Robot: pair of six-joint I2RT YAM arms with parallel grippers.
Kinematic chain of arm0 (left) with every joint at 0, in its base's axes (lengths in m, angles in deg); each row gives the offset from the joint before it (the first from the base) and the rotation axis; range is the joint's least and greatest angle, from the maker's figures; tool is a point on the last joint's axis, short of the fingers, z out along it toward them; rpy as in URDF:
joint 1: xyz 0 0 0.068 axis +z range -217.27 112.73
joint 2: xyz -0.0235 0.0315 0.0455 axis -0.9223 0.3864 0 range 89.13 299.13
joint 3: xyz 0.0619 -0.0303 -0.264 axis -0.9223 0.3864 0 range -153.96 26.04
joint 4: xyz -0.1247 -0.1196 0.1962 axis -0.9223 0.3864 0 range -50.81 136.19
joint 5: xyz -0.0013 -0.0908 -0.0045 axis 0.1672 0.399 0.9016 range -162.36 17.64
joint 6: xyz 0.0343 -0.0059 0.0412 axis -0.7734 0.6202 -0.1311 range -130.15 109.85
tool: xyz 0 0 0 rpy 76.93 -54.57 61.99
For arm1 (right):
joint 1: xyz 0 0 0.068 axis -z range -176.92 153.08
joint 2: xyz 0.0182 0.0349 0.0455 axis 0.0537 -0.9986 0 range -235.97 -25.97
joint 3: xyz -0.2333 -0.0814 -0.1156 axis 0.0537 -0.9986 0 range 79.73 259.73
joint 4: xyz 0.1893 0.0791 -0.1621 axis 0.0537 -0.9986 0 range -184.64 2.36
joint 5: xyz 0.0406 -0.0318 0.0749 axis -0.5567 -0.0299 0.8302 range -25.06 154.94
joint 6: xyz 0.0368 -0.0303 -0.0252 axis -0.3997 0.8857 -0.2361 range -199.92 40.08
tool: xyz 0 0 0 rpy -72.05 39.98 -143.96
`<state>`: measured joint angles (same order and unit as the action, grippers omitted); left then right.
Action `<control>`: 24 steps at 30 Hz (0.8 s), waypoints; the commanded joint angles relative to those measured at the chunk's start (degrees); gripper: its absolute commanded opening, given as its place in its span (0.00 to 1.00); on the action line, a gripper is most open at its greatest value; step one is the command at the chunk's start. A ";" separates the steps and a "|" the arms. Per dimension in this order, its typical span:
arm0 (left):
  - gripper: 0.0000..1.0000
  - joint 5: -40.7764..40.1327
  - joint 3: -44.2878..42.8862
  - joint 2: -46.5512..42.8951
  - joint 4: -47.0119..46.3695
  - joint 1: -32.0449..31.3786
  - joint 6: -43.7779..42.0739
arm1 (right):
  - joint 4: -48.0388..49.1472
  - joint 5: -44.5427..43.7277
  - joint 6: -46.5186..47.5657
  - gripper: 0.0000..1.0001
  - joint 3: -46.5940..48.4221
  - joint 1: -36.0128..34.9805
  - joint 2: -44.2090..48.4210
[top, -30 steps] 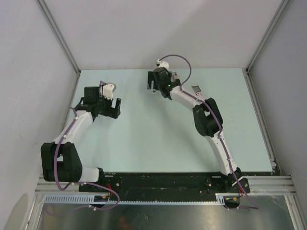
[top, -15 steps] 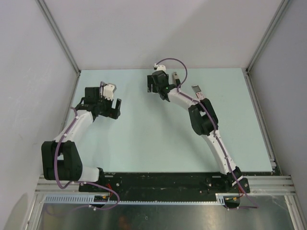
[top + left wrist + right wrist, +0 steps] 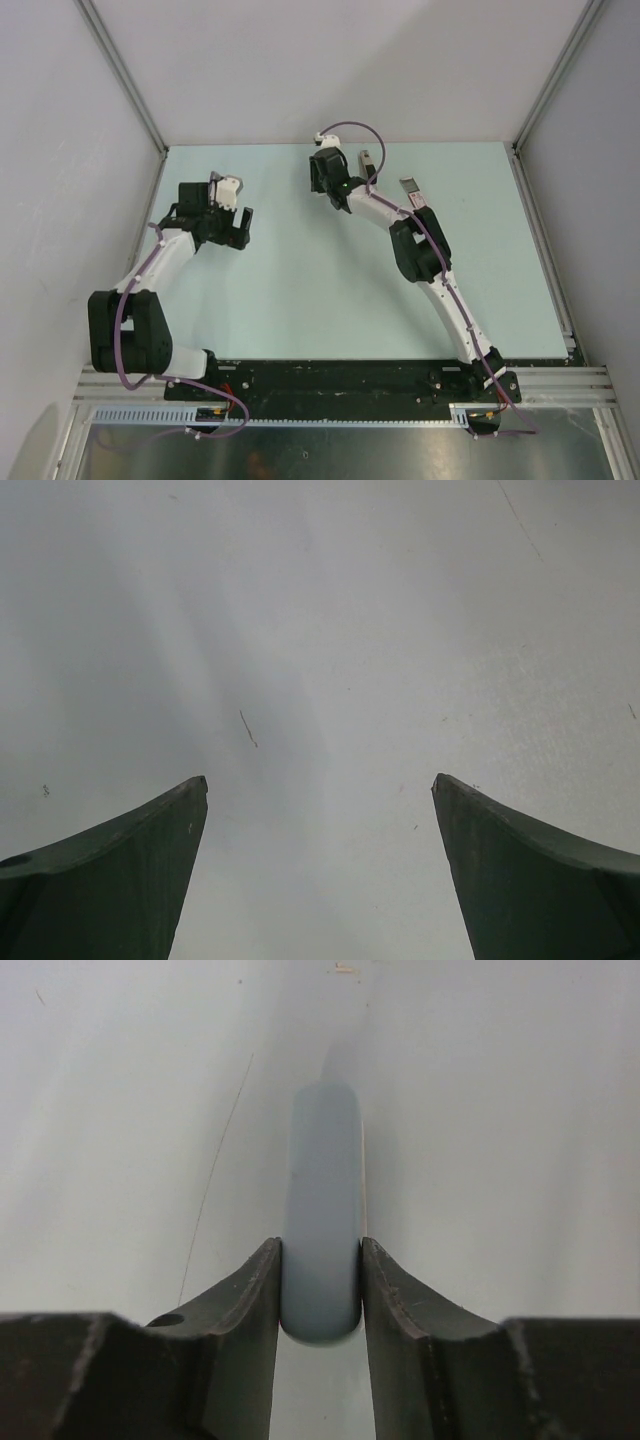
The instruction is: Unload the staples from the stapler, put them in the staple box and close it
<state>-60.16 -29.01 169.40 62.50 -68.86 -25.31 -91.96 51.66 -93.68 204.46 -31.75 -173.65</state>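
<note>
In the right wrist view the stapler [image 3: 322,1160] shows as a rounded grey-blue bar lying lengthwise on the table. My right gripper [image 3: 320,1245] is shut on its near end, with both fingers pressed against its sides. From above, the right gripper [image 3: 325,188] sits at the back middle of the table and hides the stapler beneath it. My left gripper [image 3: 320,785] is open wide over bare table, and in the top view the left gripper [image 3: 236,232] stands at the left. The staples are not visible.
A small grey piece [image 3: 365,160] lies just right of the right gripper. A flat pink-and-white little box [image 3: 412,190] lies further right, beside the right arm. The pale green table [image 3: 300,290] is walled at the back and on both sides.
The right gripper's fingers have closed from wide apart onto the stapler, and that arm has come down a little. The left arm has not moved.
</note>
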 commanded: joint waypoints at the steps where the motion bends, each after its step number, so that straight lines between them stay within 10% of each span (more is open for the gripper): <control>1: 0.99 -0.46 0.95 -0.04 -0.12 0.09 -1.18 | 1.78 0.83 1.45 0.32 2.36 -0.75 0.23; 24: 1.00 0.23 8.46 -27.57 10.21 3.69 -3.02 | 1.35 -6.46 -21.72 0.01 -36.61 -20.81 30.38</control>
<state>-60.64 -21.71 146.06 68.95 -65.97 -26.29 -89.75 50.94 -106.91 169.93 -48.67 -149.01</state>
